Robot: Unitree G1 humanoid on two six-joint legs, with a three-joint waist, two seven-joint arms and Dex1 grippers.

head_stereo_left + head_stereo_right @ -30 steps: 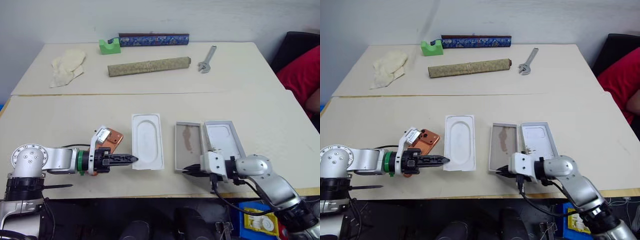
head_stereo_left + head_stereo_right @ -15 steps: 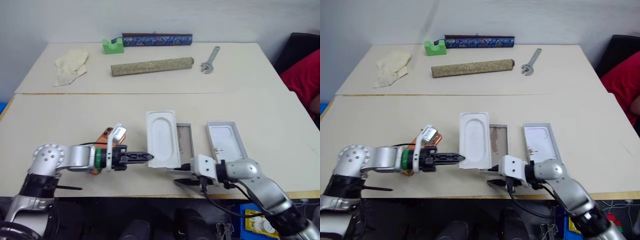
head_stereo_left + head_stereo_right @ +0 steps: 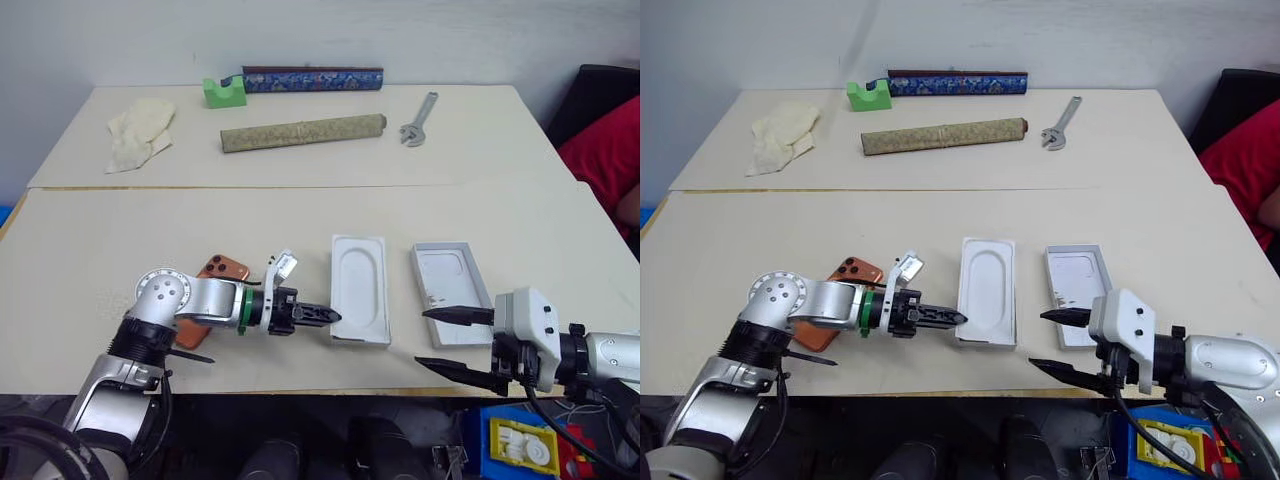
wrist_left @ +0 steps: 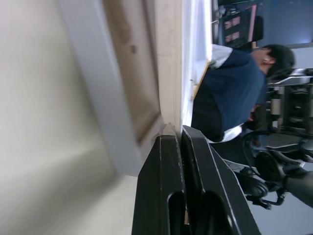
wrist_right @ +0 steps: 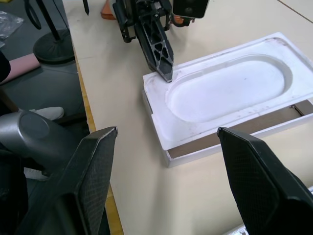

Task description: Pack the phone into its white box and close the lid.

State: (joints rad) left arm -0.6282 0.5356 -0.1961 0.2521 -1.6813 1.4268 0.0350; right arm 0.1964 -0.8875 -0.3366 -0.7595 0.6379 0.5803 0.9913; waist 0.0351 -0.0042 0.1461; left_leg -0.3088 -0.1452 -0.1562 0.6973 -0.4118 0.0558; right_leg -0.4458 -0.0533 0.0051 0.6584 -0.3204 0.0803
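The thin white insert [image 3: 360, 302] with an oval recess lies on top of the white box [image 5: 222, 143], of which a grey rim and a strip of brown floor show. My left gripper [image 3: 322, 318] is shut on the insert's near left corner. The lid [image 3: 450, 306] lies inner face up just right of the box. The copper-orange phone [image 3: 222, 269] rests on the table behind my left forearm, partly hidden. My right gripper [image 3: 422, 337] is open and empty, raised near the table's front edge, in front of the lid.
On the far table lie a wrench [image 3: 414, 118], a rolled mat [image 3: 302, 132], a green tape holder [image 3: 220, 92], a long blue box [image 3: 310, 78] and a crumpled cloth [image 3: 138, 130]. A person [image 4: 230, 93] sits beyond the table in the left wrist view.
My left gripper has carried the insert to the right until it covers the box. My right gripper has opened and drawn back and up from the box's front edge.
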